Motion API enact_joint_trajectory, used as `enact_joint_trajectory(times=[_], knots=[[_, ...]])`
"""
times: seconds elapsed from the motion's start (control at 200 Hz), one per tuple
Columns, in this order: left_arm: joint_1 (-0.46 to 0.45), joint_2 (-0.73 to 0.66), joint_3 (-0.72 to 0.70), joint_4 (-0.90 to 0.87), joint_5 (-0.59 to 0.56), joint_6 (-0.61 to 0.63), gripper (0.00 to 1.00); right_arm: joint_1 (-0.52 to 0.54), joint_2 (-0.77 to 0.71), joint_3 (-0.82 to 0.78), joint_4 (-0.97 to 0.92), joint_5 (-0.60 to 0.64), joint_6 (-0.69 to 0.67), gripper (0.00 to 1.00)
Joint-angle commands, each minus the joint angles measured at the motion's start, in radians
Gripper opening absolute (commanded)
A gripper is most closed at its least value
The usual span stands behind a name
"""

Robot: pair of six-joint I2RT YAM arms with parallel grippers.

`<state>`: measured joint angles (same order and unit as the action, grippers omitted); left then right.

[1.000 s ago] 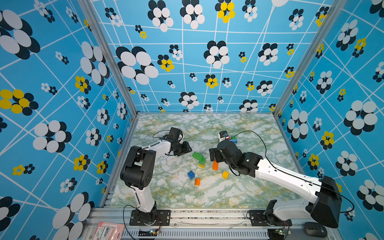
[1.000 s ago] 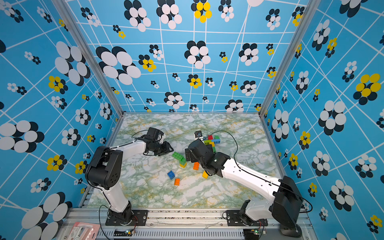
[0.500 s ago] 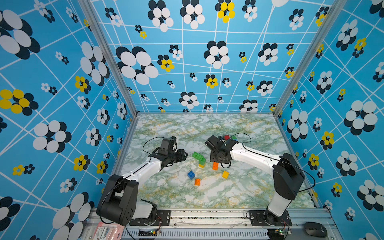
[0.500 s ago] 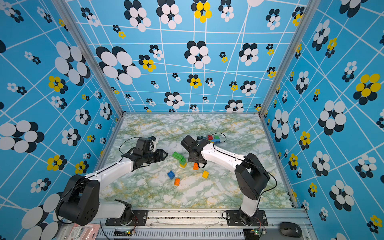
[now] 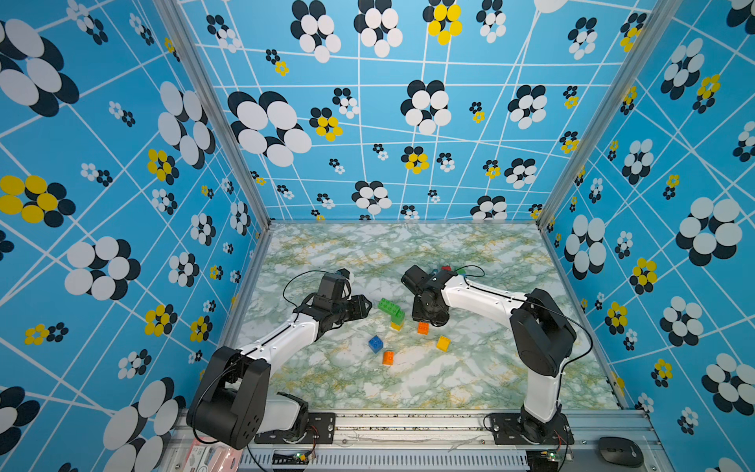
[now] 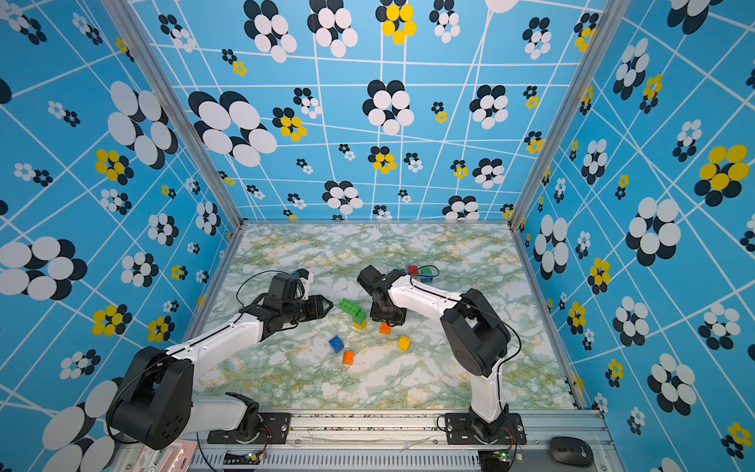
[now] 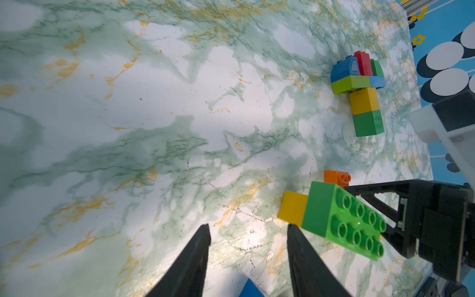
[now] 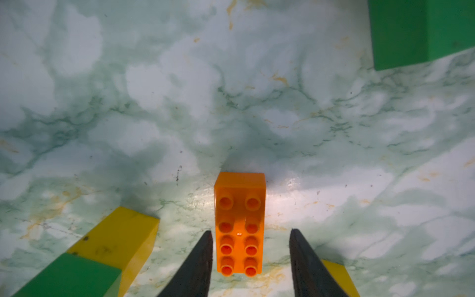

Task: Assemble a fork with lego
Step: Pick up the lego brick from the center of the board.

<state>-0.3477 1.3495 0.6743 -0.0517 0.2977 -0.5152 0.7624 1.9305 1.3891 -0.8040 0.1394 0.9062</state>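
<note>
right gripper (image 8: 250, 231): jaws apart, straddling the orange oblong brick (image 8: 240, 205). One finger is about touching it and there is a gap on the other side, so it's not clamped. The brick lies flat, studs up, just beside the green oblong brick (image 5: 390, 308). Its long axis runs in line with the fingers, so the jaws close across the short width, which looks right. The right arm is nearer. left gripper (image 7: 248, 225) is open and empty on the green brick's opposite side. part-built lego cluster (image 7: 359, 87) sits well apart from the green brick. The marble-print table (image 5: 408, 253) is flat and glossy, so the brick may skate if pinched off-centre. The flowered walls (image 5: 122, 204) are well clear.
</note>
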Motion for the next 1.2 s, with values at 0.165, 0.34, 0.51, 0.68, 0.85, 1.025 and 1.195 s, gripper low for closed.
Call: enact_joint_trajectory(times=[0.165,0.34,0.51,0.68,0.85,1.025,1.195], knots=[[-0.009,-0.004,-0.011,0.010,-0.009,0.000,0.52,-0.004,0.053,0.059,-0.029,-0.017,-0.018,0.50],[-0.009,-0.003,-0.013,0.010,-0.008,0.000,0.52,-0.004,0.076,0.082,-0.043,0.002,-0.028,0.46],[-0.009,0.002,-0.008,0.005,-0.005,0.004,0.52,-0.007,0.094,0.098,-0.056,0.011,-0.035,0.44],[-0.008,0.007,-0.003,0.006,-0.002,0.006,0.51,-0.011,0.106,0.105,-0.062,0.010,-0.043,0.43],[-0.009,0.010,-0.002,0.006,0.000,0.005,0.51,-0.014,0.125,0.123,-0.065,0.008,-0.064,0.43],[-0.009,0.010,-0.002,0.005,0.001,0.006,0.51,-0.015,0.138,0.141,-0.077,0.016,-0.088,0.41],[-0.010,0.013,-0.004,0.010,0.006,0.007,0.51,-0.016,0.139,0.154,-0.095,0.033,-0.100,0.40]])
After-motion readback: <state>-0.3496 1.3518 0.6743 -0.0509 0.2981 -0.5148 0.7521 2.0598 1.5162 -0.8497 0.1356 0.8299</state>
